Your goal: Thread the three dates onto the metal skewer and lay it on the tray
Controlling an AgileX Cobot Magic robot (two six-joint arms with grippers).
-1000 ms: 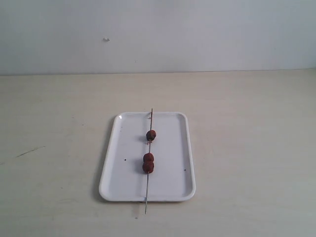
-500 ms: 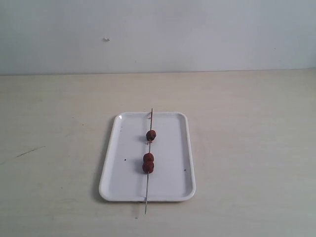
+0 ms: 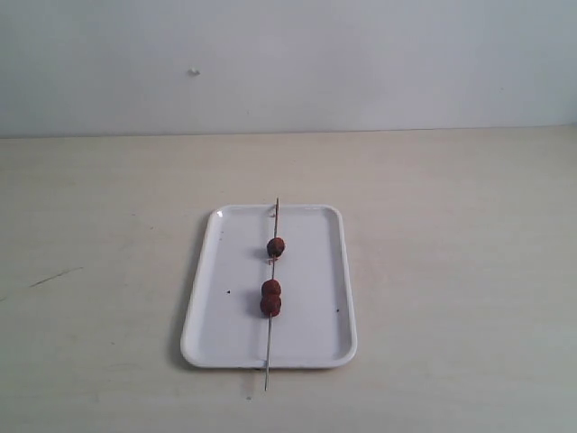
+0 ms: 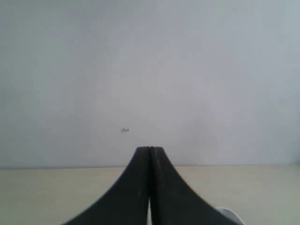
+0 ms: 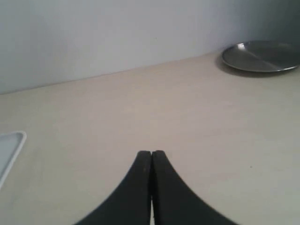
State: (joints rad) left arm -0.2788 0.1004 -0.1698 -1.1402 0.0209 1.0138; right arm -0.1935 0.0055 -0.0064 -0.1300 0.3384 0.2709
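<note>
Exterior view gives you the tray flat on the table, with the skewer lying lengthwise along its middle. All three dates are threaded on it. One sits alone toward the far end, and two sit touching each other nearer the middle, apart from the first. The skewer's far tip reaches over the tray's far rim, and its near tip pokes out past the near rim, over the table. Neither pair of fingers shows in this view, and nothing grips or touches the tray, skewer or dates.

Left wrist view shows you the left fingers pressed together tip to tip, clenched on nothing and pointing toward the pale wall. A small white curved edge shows close beside those fingers; you cannot tell from that view what it is.

Right wrist view shows you the right fingers likewise clenched with nothing between them, over bare table. A rounded corner of the tray lies ahead of these fingers and off to one side, apart from them. A round metal dish sits on the table far beyond the right fingers, off to the other side, near the wall.
</note>
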